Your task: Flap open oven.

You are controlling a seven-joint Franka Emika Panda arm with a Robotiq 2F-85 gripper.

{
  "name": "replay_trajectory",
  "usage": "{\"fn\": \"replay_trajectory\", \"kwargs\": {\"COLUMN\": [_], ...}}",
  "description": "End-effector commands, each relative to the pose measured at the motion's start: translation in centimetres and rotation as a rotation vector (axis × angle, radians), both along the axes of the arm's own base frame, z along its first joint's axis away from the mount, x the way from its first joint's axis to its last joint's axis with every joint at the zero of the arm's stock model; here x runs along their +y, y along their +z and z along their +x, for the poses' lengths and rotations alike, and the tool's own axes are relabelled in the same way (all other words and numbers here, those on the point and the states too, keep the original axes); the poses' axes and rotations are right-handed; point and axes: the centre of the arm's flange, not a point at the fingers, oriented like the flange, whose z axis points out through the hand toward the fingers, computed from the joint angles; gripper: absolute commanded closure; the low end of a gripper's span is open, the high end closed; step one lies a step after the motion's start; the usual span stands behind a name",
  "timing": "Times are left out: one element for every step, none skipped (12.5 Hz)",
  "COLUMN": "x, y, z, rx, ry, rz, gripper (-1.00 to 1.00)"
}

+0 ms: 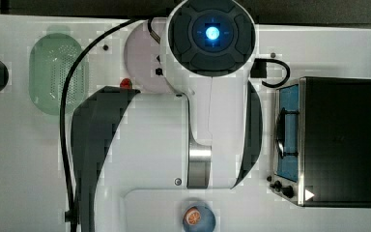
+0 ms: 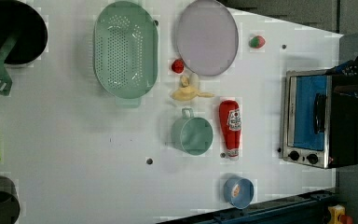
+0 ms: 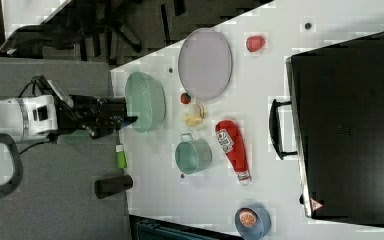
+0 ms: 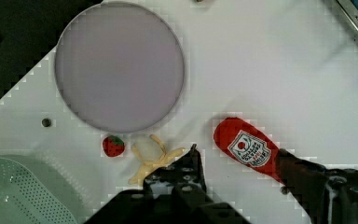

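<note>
I am looking down on a white tabletop (image 2: 74,177), the largest thing here, and it is carrying everything else. The oven (image 2: 320,117) is sitting at the left view's right edge, its blue glass door lying flush in the silver frame with the black bar handle (image 2: 320,113) across it and two black knobs below; in the right view its black body (image 3: 347,125) is taking up the right view's right side. Next in size, a pale green colander (image 2: 126,49) is resting toward the left view's upper left, and a lilac plate (image 2: 207,37) is lying just beside it, apart from it. A green mug (image 2: 193,134) is lying near the middle of the tabletop, with a red ketchup bottle (image 2: 230,127) lying flat between it and the oven. A small blue bowl (image 2: 238,192) is sitting near the tabletop's edge. A peeled banana (image 4: 153,156) and a strawberry (image 4: 113,145) are lying close together beside the plate. I am holding my tool (image 4: 237,168) above the tabletop with its two fingers (image 4: 193,170) standing apart and nothing between them; in the wrist view the ketchup bottle is showing through the gap, well below. My tool is hanging well apart from the oven.
</note>
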Motion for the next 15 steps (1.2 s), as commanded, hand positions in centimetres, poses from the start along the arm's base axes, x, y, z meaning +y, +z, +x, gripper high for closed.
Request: {"fn": "replay_trajectory", "kwargs": {"x": [-3.6, -3.6, -3.6, -3.6, -3.6, -3.6, -3.6, -3.6, -3.6, -3.6, -3.7, -3.9, -4.1, -4.5, -5.1], "y": [5.3, 5.3, 5.3, 5.3, 5.3, 5.3, 5.3, 5.3, 5.3, 5.2, 4.9, 4.6, 4.3, 4.1, 4.0], "z": [-11.5, -11.4, -11.5, -11.5, -11.5, -11.5, -11.5, -11.5, -11.5, -11.5, -11.5, -11.5, -11.6, -11.6, -11.6], "rx": [-0.001, -0.001, -0.002, -0.002, -0.001, -0.002, -0.001, -0.001, -0.001, 0.001, 0.006, 0.013, 0.018, 0.021, 0.015], "ry": [-0.185, -0.185, -0.185, -0.185, -0.185, -0.185, -0.185, -0.185, -0.185, -0.185, -0.185, -0.183, -0.179, -0.159, -0.112], "rz": [-0.014, -0.014, -0.014, -0.014, -0.014, -0.014, -0.014, -0.014, -0.014, -0.014, -0.014, -0.015, -0.014, -0.012, -0.009], "gripper": [-0.59, -0.81, -0.99, -1.0, -1.0, -1.0, -0.9, -0.65, -0.4, -0.15, 0.09, 0.32, 0.55, 0.65, 0.65]}}
